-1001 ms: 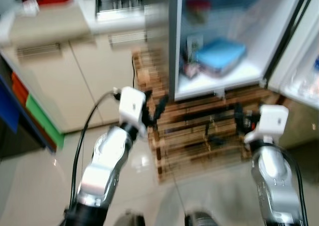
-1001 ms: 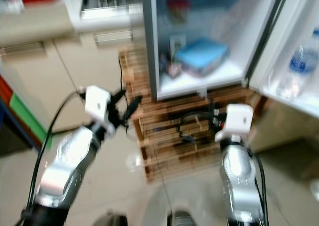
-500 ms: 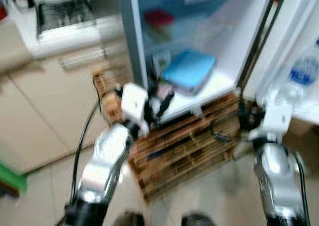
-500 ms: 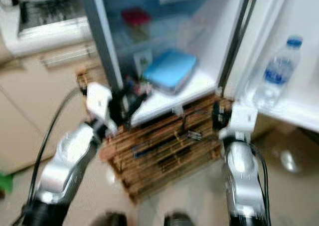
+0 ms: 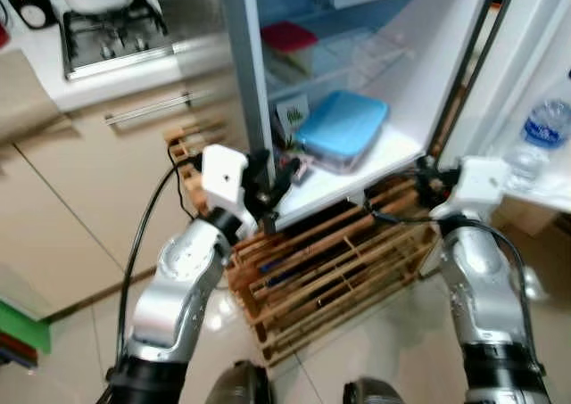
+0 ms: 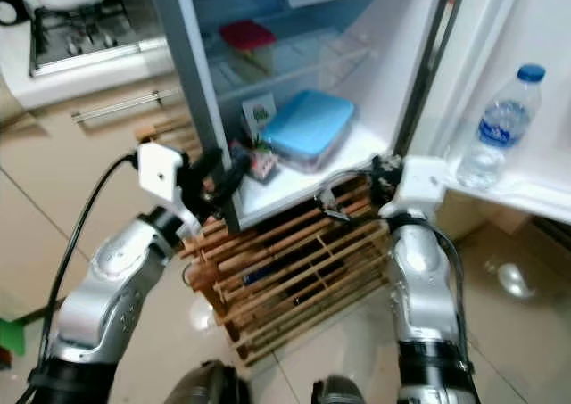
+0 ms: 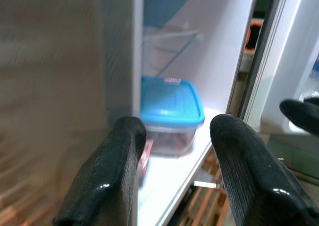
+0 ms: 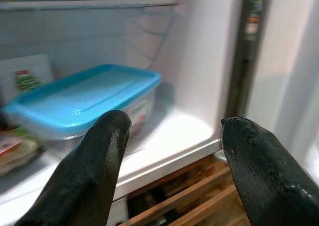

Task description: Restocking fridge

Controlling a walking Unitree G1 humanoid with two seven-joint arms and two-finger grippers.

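Note:
The fridge stands open with its white bottom shelf [image 5: 397, 154] in front of me. On that shelf lies a flat box with a blue lid [image 5: 343, 126], with small packets [image 5: 293, 119] beside it; a red-lidded box [image 5: 290, 40] sits one shelf up. A water bottle [image 6: 501, 126] stands in the door rack on the right. My left gripper [image 5: 277, 174] is open and empty at the front edge of the fridge's left wall, pointing toward the blue-lidded box [image 7: 172, 104]. My right gripper [image 6: 379, 168] is open and empty at the shelf's front right corner, facing the same box [image 8: 84, 99].
The fridge rests on a slatted wooden pallet [image 5: 339, 261] that juts out over the tiled floor. To the left are beige cabinets [image 5: 80, 181] under a counter with a gas hob [image 5: 111, 29]. The open door [image 6: 535, 83] bounds the right side.
The camera has swung and closed in on the fridge, and the picture is sharper. Both grippers now sit at the bottom shelf's front edge, still open and empty.

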